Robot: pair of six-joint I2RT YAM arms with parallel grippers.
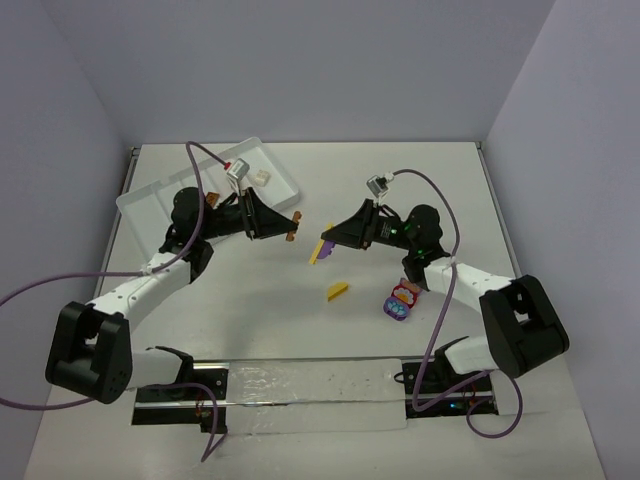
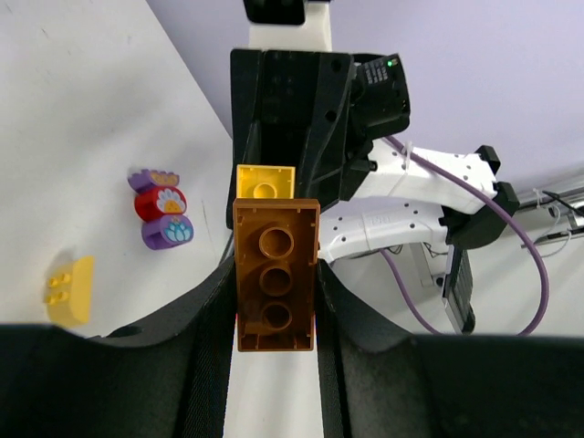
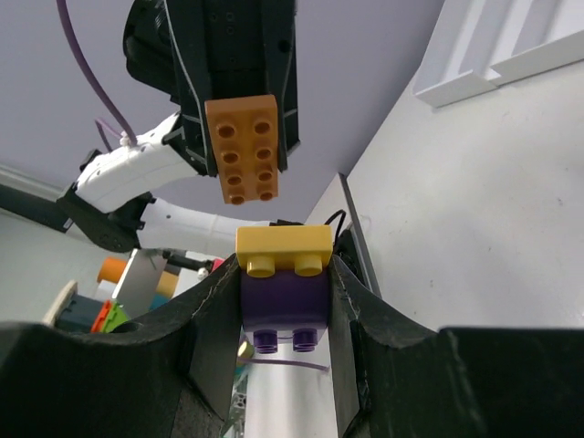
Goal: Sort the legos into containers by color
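Observation:
My left gripper is shut on a brown lego, held in the air over the table's middle. Facing it a short gap away, my right gripper is shut on a purple lego with a yellow lego stuck on its end. The two held pieces do not touch. A loose yellow lego lies on the table. Beside it stands a purple, red and pink cluster. The white tray of containers sits at the back left.
A white lego lies in the tray's far right compartment. Purple cables loop from both wrists. The arm bases and a mounting rail run along the near edge. Walls close in the table on three sides.

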